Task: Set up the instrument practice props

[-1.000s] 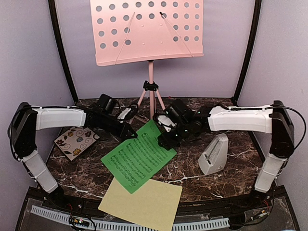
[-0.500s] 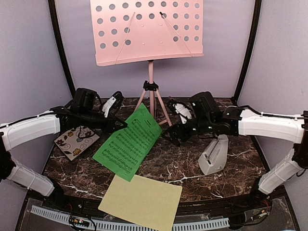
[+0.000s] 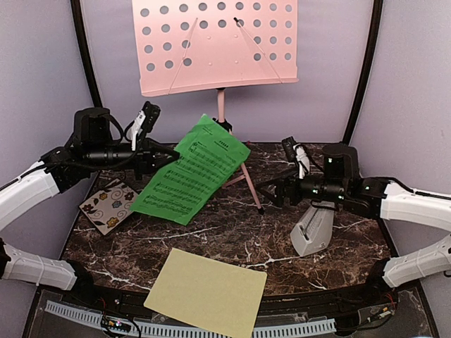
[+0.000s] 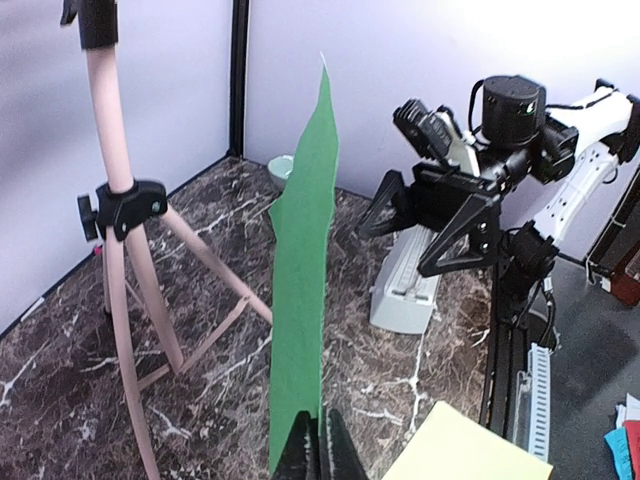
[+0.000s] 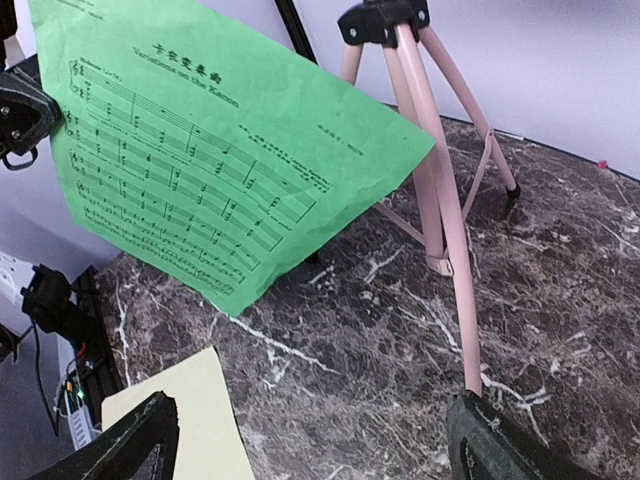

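Note:
The pink perforated music stand (image 3: 215, 46) stands at the back on its tripod (image 3: 243, 176). My left gripper (image 3: 171, 156) is shut on the left edge of the green music sheet (image 3: 192, 169) and holds it in the air, below the desk; in the left wrist view the sheet (image 4: 303, 300) shows edge-on between the shut fingers (image 4: 335, 455). My right gripper (image 3: 271, 190) is open and empty, right of the tripod and beside the light-grey metronome (image 3: 312, 227). The pale yellow sheet (image 3: 206, 292) lies flat at the front edge. The right wrist view shows the green sheet (image 5: 210, 160) and the tripod legs (image 5: 440, 190).
A floral square tile (image 3: 111, 205) lies at the left under my left arm. A small pale green bowl (image 4: 281, 168) sits by the back wall in the left wrist view. Black frame posts (image 3: 361, 70) flank the purple walls. The dark marble table (image 3: 246, 243) ends at the front rail.
My left gripper has lifted the green sheet off the table and up toward the stand. My right gripper let go of the sheet and drew back to the right, near the metronome.

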{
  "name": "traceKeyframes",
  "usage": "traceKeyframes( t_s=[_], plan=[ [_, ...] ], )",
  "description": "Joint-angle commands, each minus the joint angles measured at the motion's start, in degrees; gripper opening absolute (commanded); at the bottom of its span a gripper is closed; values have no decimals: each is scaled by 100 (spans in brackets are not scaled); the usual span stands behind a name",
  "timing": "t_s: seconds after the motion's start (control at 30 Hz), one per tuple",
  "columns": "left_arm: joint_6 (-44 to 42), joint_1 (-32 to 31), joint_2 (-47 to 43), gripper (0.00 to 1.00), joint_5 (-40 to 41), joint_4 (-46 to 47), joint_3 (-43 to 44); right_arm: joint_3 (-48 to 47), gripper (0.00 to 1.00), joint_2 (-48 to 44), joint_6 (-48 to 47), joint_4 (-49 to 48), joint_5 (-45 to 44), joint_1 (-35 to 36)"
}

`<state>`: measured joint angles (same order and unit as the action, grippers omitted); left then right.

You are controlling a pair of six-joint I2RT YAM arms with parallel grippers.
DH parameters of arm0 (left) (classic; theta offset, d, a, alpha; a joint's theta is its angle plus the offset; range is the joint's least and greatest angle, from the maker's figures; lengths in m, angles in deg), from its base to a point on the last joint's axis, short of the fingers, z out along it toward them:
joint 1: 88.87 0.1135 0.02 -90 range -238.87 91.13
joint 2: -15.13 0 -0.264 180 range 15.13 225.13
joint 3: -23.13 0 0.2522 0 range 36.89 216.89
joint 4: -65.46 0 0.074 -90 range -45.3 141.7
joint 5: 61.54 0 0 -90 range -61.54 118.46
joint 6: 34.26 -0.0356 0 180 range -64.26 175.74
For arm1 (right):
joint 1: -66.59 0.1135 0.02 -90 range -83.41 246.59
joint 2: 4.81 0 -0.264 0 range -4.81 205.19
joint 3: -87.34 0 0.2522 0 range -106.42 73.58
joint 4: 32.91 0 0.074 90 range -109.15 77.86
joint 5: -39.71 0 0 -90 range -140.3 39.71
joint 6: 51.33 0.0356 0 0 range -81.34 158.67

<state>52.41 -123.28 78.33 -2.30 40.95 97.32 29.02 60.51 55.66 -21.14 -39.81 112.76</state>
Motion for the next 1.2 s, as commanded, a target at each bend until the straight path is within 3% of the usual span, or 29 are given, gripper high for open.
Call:
traceKeyframes(
  t_s=[0.0, 0.13, 0.53, 0.6, 0.63, 0.8, 0.83, 0.93, 1.0, 1.1, 1.17],
  plan=[
    [413, -48, -121, 0, -448, 257, 562, -104, 94, 47, 295, -1038, 212, -80],
    [717, -48, -51, 0, -825, 474, 954, -389, 96, 360, 391, -1414, 802, -78],
    [1935, -48, 298, 0, -1390, 1745, 1566, -1632, 94, 1144, 1097, -2779, 1323, -74],
    [1954, -52, 286, 0, -1253, 1792, 1571, -2069, 86, 1317, 1190, -2764, 1639, -76],
    [1942, -48, 277, 0, -1213, 1791, 1583, -2283, 77, 1373, 1248, -2751, 1729, -76],
    [1948, -48, 186, 0, -215, 1774, 1531, -2761, 6, 1292, 1156, -2163, 1436, -79],
    [1954, -48, 153, 0, -63, 1801, 1508, -2849, 0, 1245, 1067, -1953, 1316, -74],
    [1912, -50, 92, 1, 486, 1734, 1500, -3193, 0, 1150, 834, -1382, 1124, -73],
    [1845, -48, 110, 18, 877, 1567, 1602, -3564, 0, 1168, 511, -804, 816, -73],
    [1657, -52, 177, 35, 1277, 1281, 1794, -4233, 0, 1261, 96, -20, 679, -80],
    [1470, -48, 248, 40, 1415, 1100, 1983, -4732, 0, 1313, -220, 506, 562, -78]
  ],
)
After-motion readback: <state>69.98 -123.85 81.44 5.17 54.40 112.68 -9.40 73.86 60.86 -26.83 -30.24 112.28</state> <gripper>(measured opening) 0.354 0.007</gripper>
